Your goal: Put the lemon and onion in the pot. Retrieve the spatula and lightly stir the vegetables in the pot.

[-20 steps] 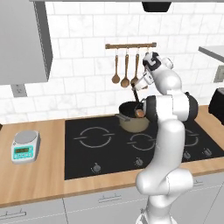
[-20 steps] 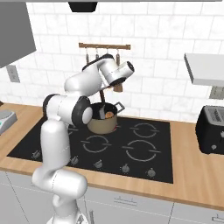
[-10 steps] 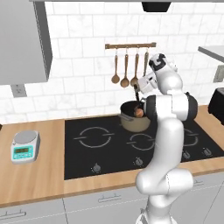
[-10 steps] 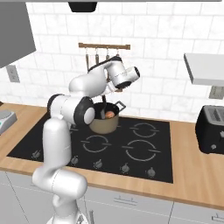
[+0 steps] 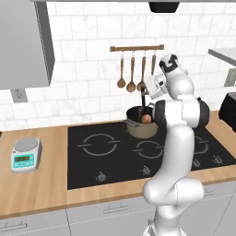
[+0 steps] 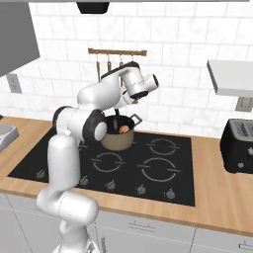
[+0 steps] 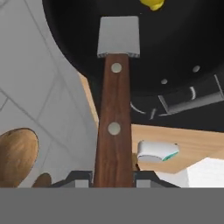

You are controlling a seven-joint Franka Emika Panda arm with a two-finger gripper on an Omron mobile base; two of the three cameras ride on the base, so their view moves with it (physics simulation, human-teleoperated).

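- In the hand view the gripper (image 7: 113, 177) has its jaws closed tight on the dark brown handle of the spatula (image 7: 114, 109), which rises straight up the middle of the frame from between the two dark finger tips.
- The spatula's square grey blade sits in the upper centre of the hand view, held over the dark inside of the pot (image 7: 175, 48), which fills the upper right of that frame.
- A yellow piece, the lemon (image 7: 152, 3), shows at the very top edge of the hand view, just above the blade and inside the pot.
- In the left base view the pot (image 5: 142, 129) stands right of centre on the black hob (image 5: 92, 159), and the onion (image 5: 146, 119) lies inside it as an orange-brown ball near the right side.
- In the right base view the onion (image 6: 123, 129) lies in the pot (image 6: 117, 141), right of its centre, with the gripper (image 6: 118, 109) above it.
- A rail with copper-brown spoons (image 5: 126, 71) hangs on the tiled wall above the pot, upper centre of the left base view.
- A scale (image 5: 26, 155) rests on the wooden counter (image 5: 41, 193) at the left edge of the left base view, well apart from the pot.
- A dark toaster (image 6: 238, 144) stands at the right edge of the right base view.
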